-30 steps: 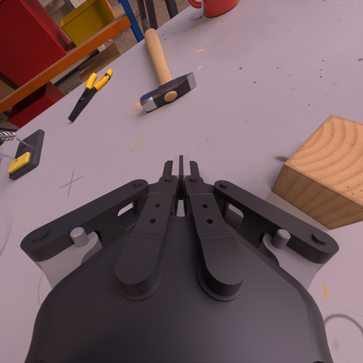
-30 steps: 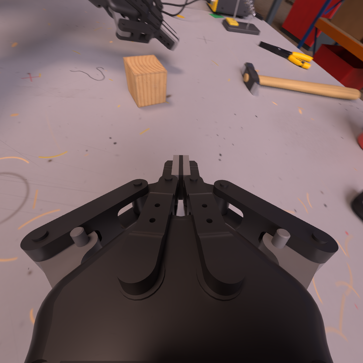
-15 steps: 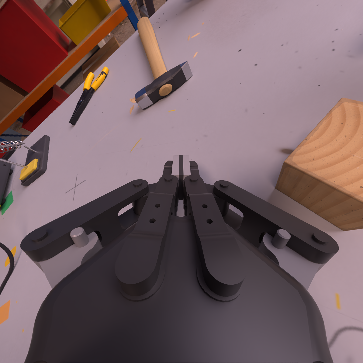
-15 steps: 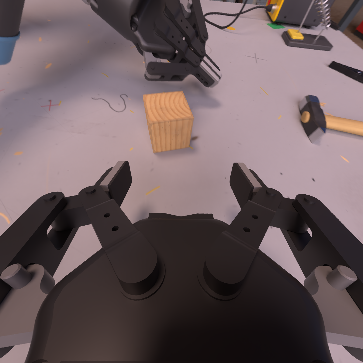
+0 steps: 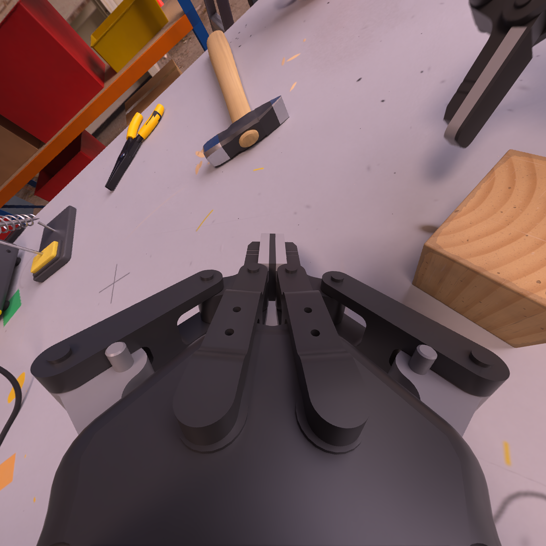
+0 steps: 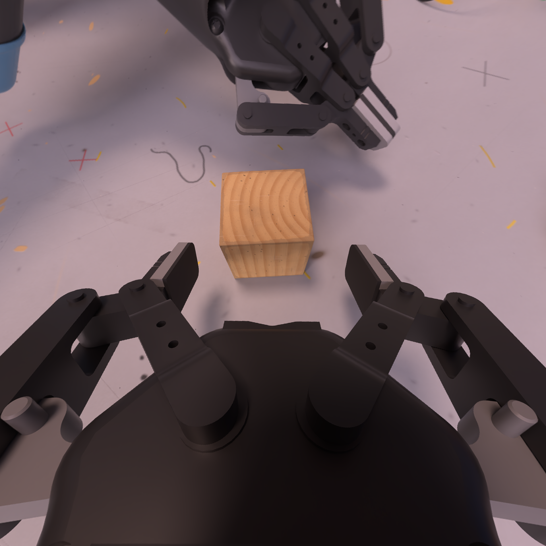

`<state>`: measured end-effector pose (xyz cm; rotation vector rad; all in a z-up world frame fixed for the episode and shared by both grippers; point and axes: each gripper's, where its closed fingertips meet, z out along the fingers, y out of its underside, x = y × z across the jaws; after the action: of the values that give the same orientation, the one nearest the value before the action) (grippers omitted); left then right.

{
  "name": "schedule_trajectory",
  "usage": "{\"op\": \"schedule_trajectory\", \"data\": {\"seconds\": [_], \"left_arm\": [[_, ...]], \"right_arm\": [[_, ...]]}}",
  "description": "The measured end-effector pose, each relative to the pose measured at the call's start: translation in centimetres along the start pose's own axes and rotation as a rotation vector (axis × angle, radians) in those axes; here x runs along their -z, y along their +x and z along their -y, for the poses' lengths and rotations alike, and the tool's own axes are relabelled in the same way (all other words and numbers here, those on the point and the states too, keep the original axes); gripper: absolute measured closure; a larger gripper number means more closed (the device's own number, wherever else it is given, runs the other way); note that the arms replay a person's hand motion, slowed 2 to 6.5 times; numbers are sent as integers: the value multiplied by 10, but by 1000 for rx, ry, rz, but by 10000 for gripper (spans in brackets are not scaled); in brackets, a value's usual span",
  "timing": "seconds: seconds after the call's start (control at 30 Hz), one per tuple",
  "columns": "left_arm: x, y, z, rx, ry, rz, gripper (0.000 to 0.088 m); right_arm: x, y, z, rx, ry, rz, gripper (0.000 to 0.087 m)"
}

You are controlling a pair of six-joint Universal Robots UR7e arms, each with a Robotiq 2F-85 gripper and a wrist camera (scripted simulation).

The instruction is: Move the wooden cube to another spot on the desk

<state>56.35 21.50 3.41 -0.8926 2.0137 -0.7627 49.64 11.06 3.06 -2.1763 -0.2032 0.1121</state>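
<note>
The wooden cube (image 6: 266,218) stands on the grey desk (image 6: 118,206), just ahead of my right gripper (image 6: 271,263), which is open and empty with its fingers to either side of the cube's near face, short of it. The cube also shows at the right edge of the left wrist view (image 5: 496,245). My left gripper (image 5: 271,248) is shut and empty, hovering above the desk to the left of the cube. It shows beyond the cube in the right wrist view (image 6: 375,124). One right gripper finger (image 5: 487,85) shows at the top right of the left wrist view.
A hammer (image 5: 239,112), yellow-handled pliers (image 5: 133,141) and a soldering stand (image 5: 53,248) lie on the desk far left of the cube. Red and yellow bins (image 5: 47,65) sit on an orange shelf past the desk edge. A blue-collared post (image 6: 9,56) stands far left.
My right gripper opened and moved up to the cube, which now sits between its fingertips' line. The left gripper stayed shut and shifted only slightly.
</note>
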Motion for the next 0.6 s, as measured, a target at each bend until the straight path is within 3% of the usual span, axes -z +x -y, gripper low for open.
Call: {"op": "schedule_trajectory", "data": {"seconds": [0.1,0.23,0.3,0.6], "left_arm": [[-1,1,-1,-11,-5,-3,877],[-2,2,-2,-21,-13,-6,877],[-1,2,-2,-21,-12,-7,877],[0,0,1,-9,8,-4,877]], "right_arm": [[-8,-3,-1,26,-32,24,46],[-15,-3,3,59,-43,30,294],[-16,-4,4,70,-42,31,353],[3,-10,0,72,-10,28,357]]}}
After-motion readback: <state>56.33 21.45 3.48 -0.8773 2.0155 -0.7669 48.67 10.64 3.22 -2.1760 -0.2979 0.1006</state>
